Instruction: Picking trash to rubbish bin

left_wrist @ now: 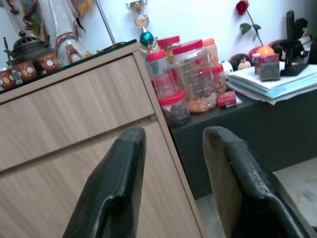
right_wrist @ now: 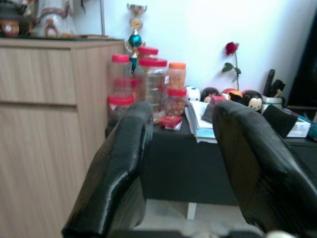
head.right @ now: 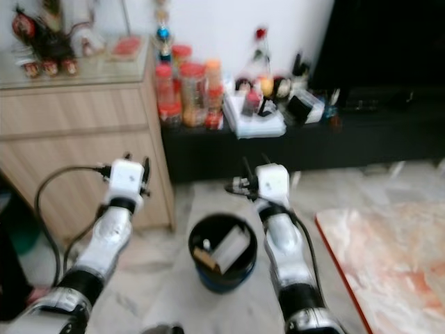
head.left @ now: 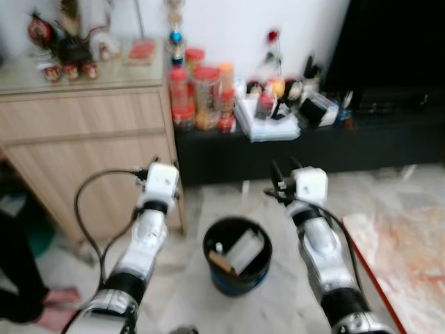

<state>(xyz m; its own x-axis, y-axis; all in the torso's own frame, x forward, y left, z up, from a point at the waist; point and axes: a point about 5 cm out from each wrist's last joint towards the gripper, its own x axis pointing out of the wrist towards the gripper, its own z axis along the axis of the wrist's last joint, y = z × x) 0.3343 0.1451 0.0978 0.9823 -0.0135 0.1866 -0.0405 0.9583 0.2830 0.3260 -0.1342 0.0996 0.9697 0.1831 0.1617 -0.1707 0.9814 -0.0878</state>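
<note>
bin: round black rubbish bin (head.left: 237,264) with blue base on the pale floor, near centre, between both arms, cardboard scraps inside | left gripper (left_wrist: 173,163): raised before the light wooden cabinet (head.left: 83,132), fingers apart, empty | right gripper (right_wrist: 181,148): raised just beyond the bin, fingers apart, empty | far: red-lidded clear plastic jars (head.left: 198,94) on the low black shelf (head.left: 313,142)

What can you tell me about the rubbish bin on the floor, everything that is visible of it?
The rubbish bin is a round, black, open-topped bucket, with a blue band near its base. It stands upright on the pale marble-look floor, in front of the low black cabinet and between the robot's two raised arms. Inside lie a whitish box-like piece and a brown scrap. Neither gripper touches it.
</note>
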